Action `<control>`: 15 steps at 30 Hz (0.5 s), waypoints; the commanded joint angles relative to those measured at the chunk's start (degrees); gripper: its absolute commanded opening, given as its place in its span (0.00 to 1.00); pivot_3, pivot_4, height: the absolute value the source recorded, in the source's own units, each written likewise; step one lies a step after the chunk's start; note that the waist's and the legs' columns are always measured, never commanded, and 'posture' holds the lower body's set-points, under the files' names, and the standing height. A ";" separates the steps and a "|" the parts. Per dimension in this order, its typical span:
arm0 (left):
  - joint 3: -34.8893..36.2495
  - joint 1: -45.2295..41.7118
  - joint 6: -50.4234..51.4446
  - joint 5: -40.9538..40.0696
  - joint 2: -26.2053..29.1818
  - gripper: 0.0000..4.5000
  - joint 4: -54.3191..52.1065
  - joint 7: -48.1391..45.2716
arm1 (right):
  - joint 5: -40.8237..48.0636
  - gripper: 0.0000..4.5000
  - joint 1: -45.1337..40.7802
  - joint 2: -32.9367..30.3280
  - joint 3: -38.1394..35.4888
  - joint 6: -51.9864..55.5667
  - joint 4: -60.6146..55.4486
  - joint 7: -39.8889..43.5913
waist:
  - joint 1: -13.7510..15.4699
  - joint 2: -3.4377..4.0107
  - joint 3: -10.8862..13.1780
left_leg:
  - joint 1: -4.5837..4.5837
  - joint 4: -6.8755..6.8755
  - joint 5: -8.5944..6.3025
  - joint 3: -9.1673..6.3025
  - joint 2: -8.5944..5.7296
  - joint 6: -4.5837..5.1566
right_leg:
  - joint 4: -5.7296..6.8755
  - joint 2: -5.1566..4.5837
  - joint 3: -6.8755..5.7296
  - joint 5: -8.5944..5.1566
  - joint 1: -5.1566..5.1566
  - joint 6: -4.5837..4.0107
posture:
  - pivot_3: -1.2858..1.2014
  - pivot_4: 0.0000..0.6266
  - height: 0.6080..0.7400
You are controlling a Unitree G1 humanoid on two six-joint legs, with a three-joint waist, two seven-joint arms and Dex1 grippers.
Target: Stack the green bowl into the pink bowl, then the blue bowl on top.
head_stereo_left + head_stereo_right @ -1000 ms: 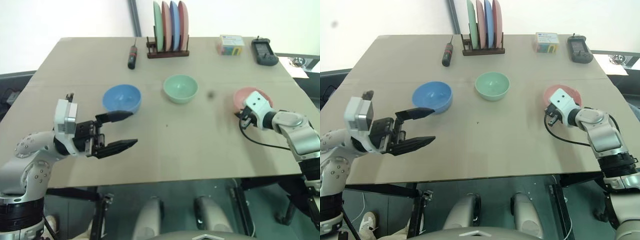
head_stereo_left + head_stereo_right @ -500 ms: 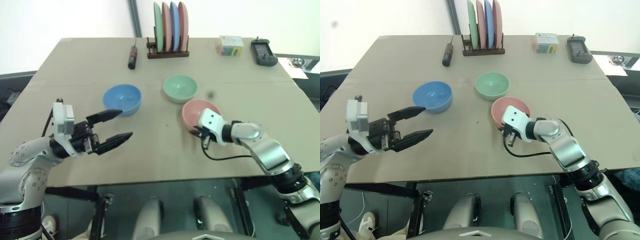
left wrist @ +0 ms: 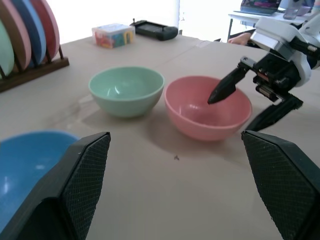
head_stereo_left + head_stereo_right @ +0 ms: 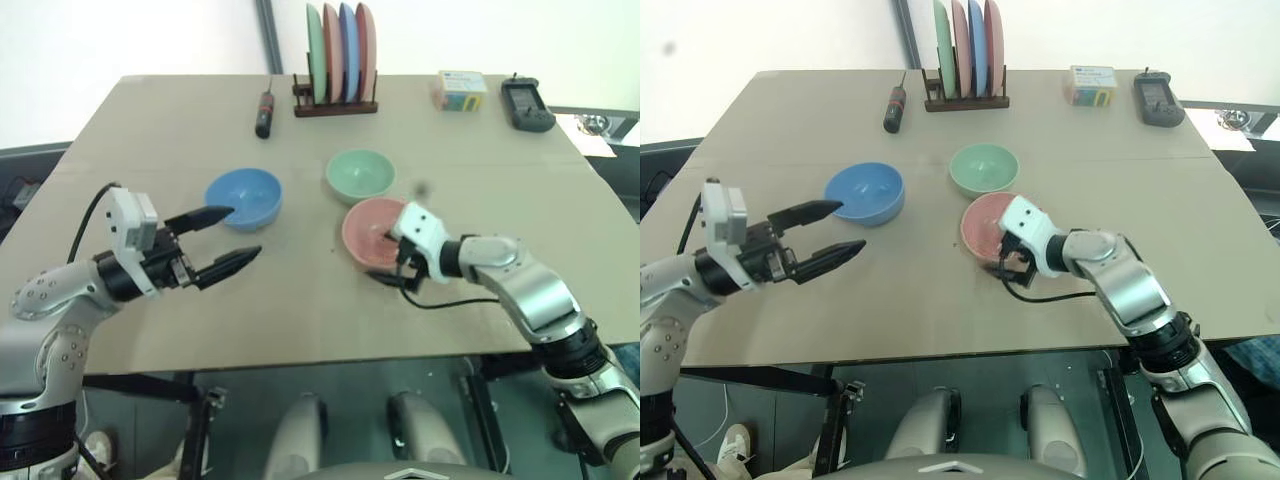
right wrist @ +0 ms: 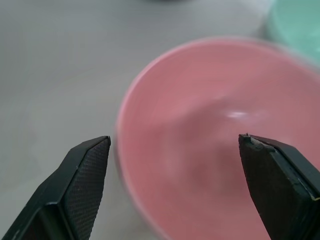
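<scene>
The pink bowl (image 4: 362,226) stands upright mid-table, just in front of the green bowl (image 4: 360,175) and close to it. To their left sits the blue bowl (image 4: 243,195). My right gripper (image 4: 388,258) is open and straddles the pink bowl's near right rim, one finger inside the bowl and the other outside by its wall; the fingers (image 5: 85,175) stand wide apart on either side of the rim. In front of the blue bowl my left gripper (image 4: 240,233) hovers open above the table, pointing toward the bowls and holding nothing.
A wooden rack of upright plates (image 4: 338,48) stands at the table's back edge, with a screwdriver (image 4: 265,112) to its left. A small colourful box (image 4: 460,90) and a black device (image 4: 528,105) lie at the back right. Bare tabletop (image 4: 300,310) stretches along the front.
My right gripper carried the pink bowl from the table's right side leftward to beside the green bowl, then opened. The left gripper swung slightly toward the bowls.
</scene>
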 commanded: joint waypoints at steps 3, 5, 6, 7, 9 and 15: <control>-4.78 -2.36 -4.89 9.83 0.01 1.00 -0.67 5.54 | -0.34 0.96 -1.70 -3.06 -3.92 -7.81 -0.45 0.33 | 0.02 0.00 0.00 | 0.01 -0.06 0.00 -0.02 0.00 0.00 | -0.01 0.01 0.00 0.00 -0.01 0.01 | 0.52 0.24 1.00; -9.25 -3.95 -5.69 21.55 1.62 1.00 -1.40 13.99 | 1.90 0.96 -0.64 -1.43 -7.42 -11.65 0.15 -0.38 | 0.07 -0.01 0.01 | 0.00 -0.06 0.00 -0.01 0.00 0.00 | -0.01 0.01 0.00 0.01 -0.01 0.01 | 0.52 0.24 1.00; -11.61 -5.53 -4.41 26.05 2.38 1.00 -1.47 17.42 | 4.53 0.96 0.30 -0.48 -9.80 -13.12 -0.03 0.39 | 0.15 -0.02 0.01 | 0.01 -0.06 0.00 -0.01 0.00 0.00 | -0.01 0.01 0.01 0.01 -0.01 0.01 | 0.52 0.24 1.00; -13.62 -7.55 -2.70 28.09 2.85 1.00 -1.16 18.86 | 6.57 0.96 1.26 0.02 -11.60 -14.22 -0.44 1.30 | 0.32 -0.04 0.02 | 0.00 -0.04 0.00 -0.03 -0.02 0.00 | 0.00 0.03 0.02 0.04 0.00 0.07 | 0.52 0.24 1.00; -19.06 -14.50 -2.36 30.17 3.35 1.00 1.44 16.20 | 9.04 0.96 3.83 -0.80 -14.82 -14.74 -1.96 2.14 | 0.75 -0.12 0.06 | -0.02 -0.03 0.00 -0.06 -0.04 0.00 | -0.01 0.03 0.00 0.10 0.04 0.16 | 0.52 0.24 1.00; -39.86 -39.35 -14.97 49.44 -0.23 1.00 23.07 10.94 | 15.02 0.96 12.15 -3.55 -22.54 -12.10 -11.34 0.30 | 1.66 -0.06 0.14 | -0.07 -0.04 0.00 -0.04 -0.10 0.00 | -0.09 -0.01 -0.03 0.12 0.04 0.21 | 0.52 0.24 1.00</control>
